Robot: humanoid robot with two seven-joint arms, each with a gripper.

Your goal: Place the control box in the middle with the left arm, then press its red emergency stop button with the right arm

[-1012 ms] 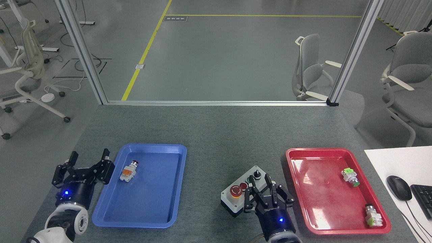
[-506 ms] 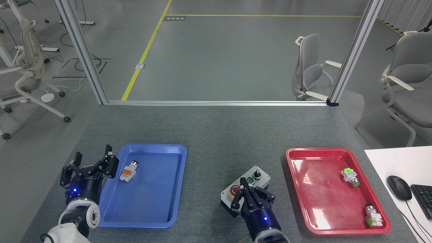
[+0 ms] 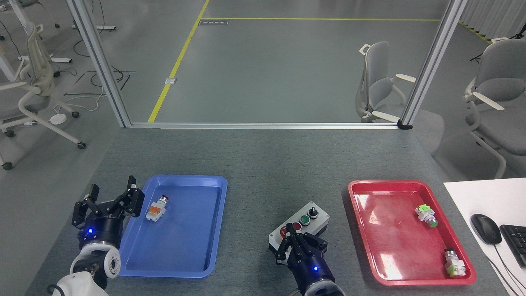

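The light grey oblong control box [image 3: 302, 228] on a black base, near the table's front edge between both trays, looks rigid and stable, so the right gripper [image 3: 292, 243], fingers drawn together, can push the red mushroom-cap emergency stop button [image 3: 284, 232] from above, while the left gripper [image 3: 107, 200] holds its fingers apart.

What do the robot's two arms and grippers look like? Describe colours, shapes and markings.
The left gripper is black with several jointed claw-like fingers, a round black base with a blue light, and a white-and-grey wrist. The right gripper looks alike: black clawed fingers, blue light, small white lettering, grey wrist.
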